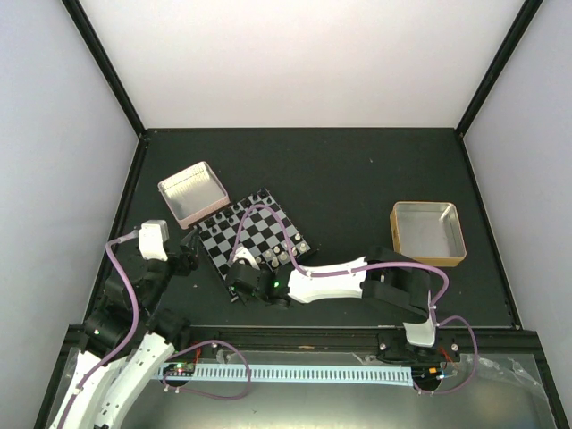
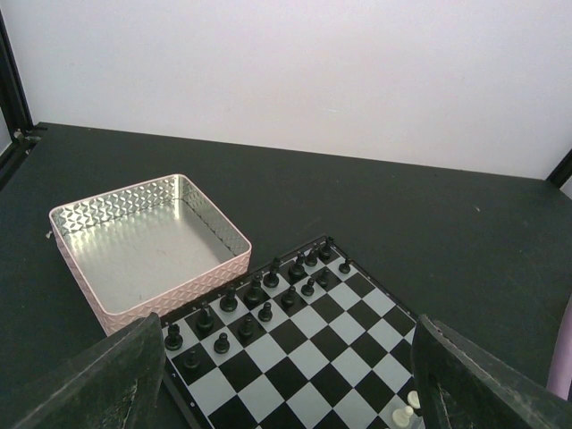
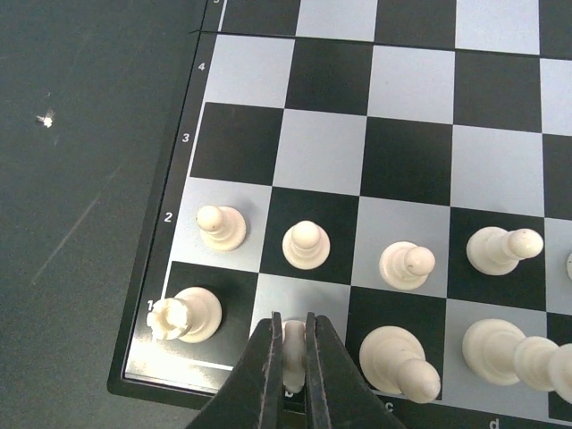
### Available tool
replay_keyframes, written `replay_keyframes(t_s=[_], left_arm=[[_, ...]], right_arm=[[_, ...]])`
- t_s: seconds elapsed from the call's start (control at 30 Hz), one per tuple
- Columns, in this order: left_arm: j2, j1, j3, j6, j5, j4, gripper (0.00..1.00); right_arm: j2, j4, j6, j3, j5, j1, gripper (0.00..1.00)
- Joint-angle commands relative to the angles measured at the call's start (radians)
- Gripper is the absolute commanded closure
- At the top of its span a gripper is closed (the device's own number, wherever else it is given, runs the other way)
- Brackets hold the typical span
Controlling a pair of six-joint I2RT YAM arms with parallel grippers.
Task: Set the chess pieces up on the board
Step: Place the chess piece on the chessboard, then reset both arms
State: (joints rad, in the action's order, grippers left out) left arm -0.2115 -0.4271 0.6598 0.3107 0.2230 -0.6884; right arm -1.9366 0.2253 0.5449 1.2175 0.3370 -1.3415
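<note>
In the right wrist view my right gripper (image 3: 290, 338) is shut on a cream-white chess piece (image 3: 292, 350) standing on the light front-row square of the board (image 3: 322, 147), next to a rook (image 3: 183, 315) in the corner. Cream pawns (image 3: 306, 244) line the second row, and a taller piece (image 3: 398, 357) stands to the right of the held one. From above, the right gripper (image 1: 241, 279) is at the near corner of the board (image 1: 255, 234). My left gripper (image 2: 286, 398) hovers open beside the board (image 2: 308, 353), holding nothing. Black pieces (image 2: 255, 290) fill the two far rows.
A pink metal tray (image 2: 179, 290) sits just past the board's far-left corner, seen from above as the pink tray (image 1: 192, 192). A gold-rimmed tray (image 1: 428, 232) stands at the right of the dark table. The left gripper (image 1: 183, 250) is beside the board's left edge.
</note>
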Motion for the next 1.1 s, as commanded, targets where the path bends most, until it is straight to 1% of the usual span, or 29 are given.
replay_keyframes(t_s=[0.0,0.2,0.3,0.47,0.6,0.73,0.83,0.93,0.97,1.07], left_arm=[[-0.009,-0.006,0.008,0.008,0.013,-0.007,0.23],[-0.012,-0.006,0.007,0.008,0.012,-0.007,0.23],[-0.013,-0.005,0.008,0.008,0.013,-0.007,0.23],[-0.019,-0.005,0.008,0.025,0.004,-0.005,0.21],[-0.029,-0.006,0.013,0.040,0.001,-0.003,0.18],[-0.046,-0.006,0.032,0.069,-0.011,-0.007,0.12],[-0.072,-0.005,0.066,0.103,-0.041,-0.032,0.01],[-0.118,-0.006,0.105,0.150,-0.091,-0.065,0.01],[-0.132,-0.006,0.115,0.161,-0.129,-0.071,0.01],[-0.156,-0.006,0.136,0.180,-0.191,-0.075,0.01]], right_arm=[[-0.016,-0.027,0.010,0.013,0.051,-0.006,0.93],[-0.024,-0.034,0.007,0.012,0.036,-0.007,0.88],[-0.013,-0.031,0.011,0.008,0.030,-0.007,0.83],[0.032,-0.020,0.027,0.004,0.034,-0.007,0.74],[0.085,-0.009,0.038,0.006,0.044,-0.007,0.70],[0.171,0.001,0.056,0.004,0.054,-0.005,0.67],[0.261,0.017,0.076,-0.010,0.080,0.001,0.63],[0.357,0.050,0.103,-0.041,0.099,0.025,0.56],[0.405,0.072,0.117,-0.061,0.101,0.039,0.54],[0.533,0.121,0.153,-0.125,0.103,0.103,0.47]])
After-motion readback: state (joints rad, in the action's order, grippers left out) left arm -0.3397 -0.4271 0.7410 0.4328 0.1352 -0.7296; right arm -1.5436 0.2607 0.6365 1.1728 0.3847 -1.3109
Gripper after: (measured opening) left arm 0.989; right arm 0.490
